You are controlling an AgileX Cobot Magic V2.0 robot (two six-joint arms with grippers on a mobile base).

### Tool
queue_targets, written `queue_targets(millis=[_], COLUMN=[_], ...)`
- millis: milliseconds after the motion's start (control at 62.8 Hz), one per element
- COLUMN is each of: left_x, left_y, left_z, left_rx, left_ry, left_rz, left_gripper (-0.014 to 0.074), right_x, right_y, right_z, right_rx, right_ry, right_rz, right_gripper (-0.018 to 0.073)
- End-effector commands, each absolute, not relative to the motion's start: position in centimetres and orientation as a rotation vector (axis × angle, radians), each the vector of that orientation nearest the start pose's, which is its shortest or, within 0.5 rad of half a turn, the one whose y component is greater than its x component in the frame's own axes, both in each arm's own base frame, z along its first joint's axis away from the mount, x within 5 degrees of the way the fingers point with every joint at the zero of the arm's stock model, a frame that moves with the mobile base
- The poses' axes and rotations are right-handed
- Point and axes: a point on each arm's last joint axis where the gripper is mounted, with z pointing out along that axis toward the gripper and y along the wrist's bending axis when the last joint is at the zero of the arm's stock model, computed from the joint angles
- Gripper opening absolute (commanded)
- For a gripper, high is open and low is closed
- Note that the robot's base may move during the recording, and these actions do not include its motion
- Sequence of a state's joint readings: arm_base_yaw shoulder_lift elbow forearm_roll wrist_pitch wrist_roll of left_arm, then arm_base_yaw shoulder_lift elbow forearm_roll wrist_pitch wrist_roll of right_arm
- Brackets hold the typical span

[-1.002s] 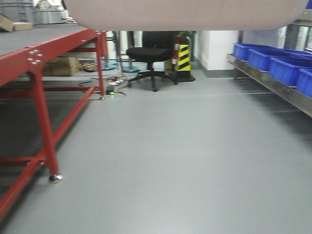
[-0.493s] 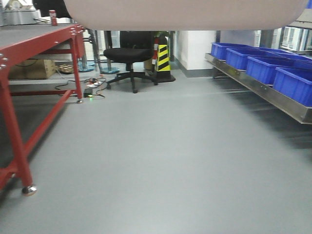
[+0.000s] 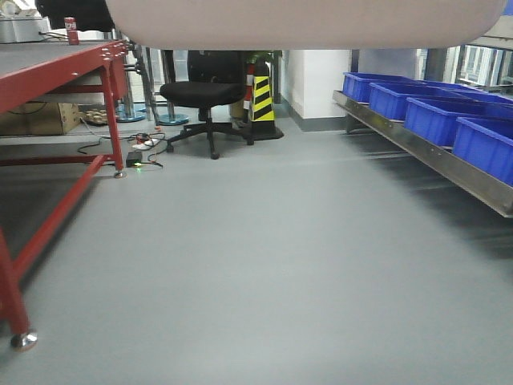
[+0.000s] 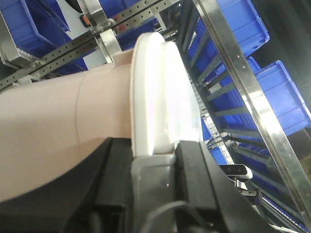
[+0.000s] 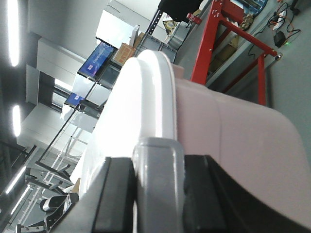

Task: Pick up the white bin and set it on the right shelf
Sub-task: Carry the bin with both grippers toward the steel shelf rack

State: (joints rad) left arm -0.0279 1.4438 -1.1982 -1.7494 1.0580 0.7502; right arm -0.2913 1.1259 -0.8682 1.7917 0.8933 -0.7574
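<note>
Closest to us, our left gripper (image 4: 154,154) pinches the lidded rim of the white bin (image 4: 53,131), its dark pads set on either side of the glossy lid edge. Our right gripper (image 5: 158,162) pinches the rim at the opposite end in the same way. So the grab is done. We judge the bin (image 3: 304,24) to be lifted and carried between both arms, since its rounded off-white underside spans the top of the front view, above the grey floor (image 3: 264,265). What is left is the placing. The right shelf (image 3: 429,152) runs along our right side, apart from the bin in the front view, and its steel lip fronts a row of blue bins (image 3: 437,112). The left wrist view shows perforated uprights and more blue tubs beyond the bin, though we cannot tell which level has room. We reckon we must turn toward the rack, find a spot, lower the bin and only then let go. Farther off stand the red-framed table (image 3: 56,72) on our left, an office chair (image 3: 204,88) and a striped post (image 3: 261,96)
</note>
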Motion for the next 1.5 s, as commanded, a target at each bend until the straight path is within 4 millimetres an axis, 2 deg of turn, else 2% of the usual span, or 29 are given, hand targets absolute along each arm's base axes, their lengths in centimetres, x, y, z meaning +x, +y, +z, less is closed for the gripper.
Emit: queue_targets(millis=[0, 1480], left_x=[25.86, 25.86], left_y=[-10.12, -10.12], left_z=[43.50, 43.50], left_rx=[0.308, 0.308], left_ry=[1.570, 1.570], left_rz=[-1.924, -1.924], left_gripper=[-0.0127, -0.0127], right_x=[21.75, 21.82], right_y=[1.76, 1.70], right_z=[40.55, 40.53], right_rx=[0.253, 0.262], right_ry=[1.508, 1.508], right_rz=[1.474, 1.466], right_gripper=[0.0069, 0.0069])
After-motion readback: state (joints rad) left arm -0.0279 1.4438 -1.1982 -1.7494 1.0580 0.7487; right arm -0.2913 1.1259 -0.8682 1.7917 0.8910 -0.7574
